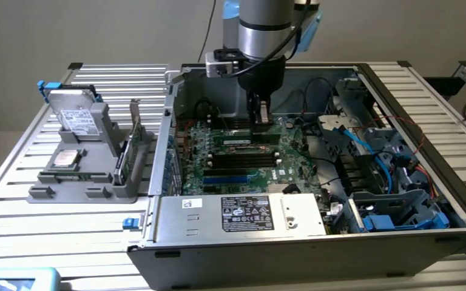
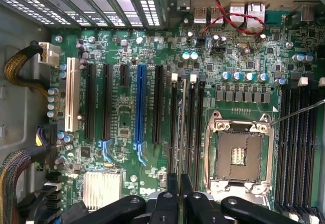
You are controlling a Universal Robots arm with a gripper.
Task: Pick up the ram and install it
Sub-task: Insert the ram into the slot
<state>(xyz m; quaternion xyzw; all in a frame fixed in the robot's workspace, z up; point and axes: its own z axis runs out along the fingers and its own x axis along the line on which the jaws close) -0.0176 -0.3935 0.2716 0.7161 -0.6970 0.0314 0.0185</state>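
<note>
**Item 1.** Fixture tray, at the exterior view's left, outside the case. It carries a drive and a silver chip.

**Item 2.** Computer case, lid off, at 3 o'clock from the tray. The motherboard lies on its floor.

**Item 3.** Gripper, lowered into the case at about 12 o'clock of the board's centre and close over it. The fingers are drawn nearly together, pinching a thin board.

**Item 4.** Ram, held in the gripper.
- In the wrist view it shows edge-on, as a narrow strip running out from between the fingers.
- Its long axis lies parallel to the memory slots. In the exterior view that is judged to be the 9-to-3 o'clock line.
- The strip appears to sit directly over one slot, with black neighbours on either side.
- Whether its lower edge touches that slot cannot be told.

**Item 5.** Processor socket, empty, just beside the slot bank.
</note>
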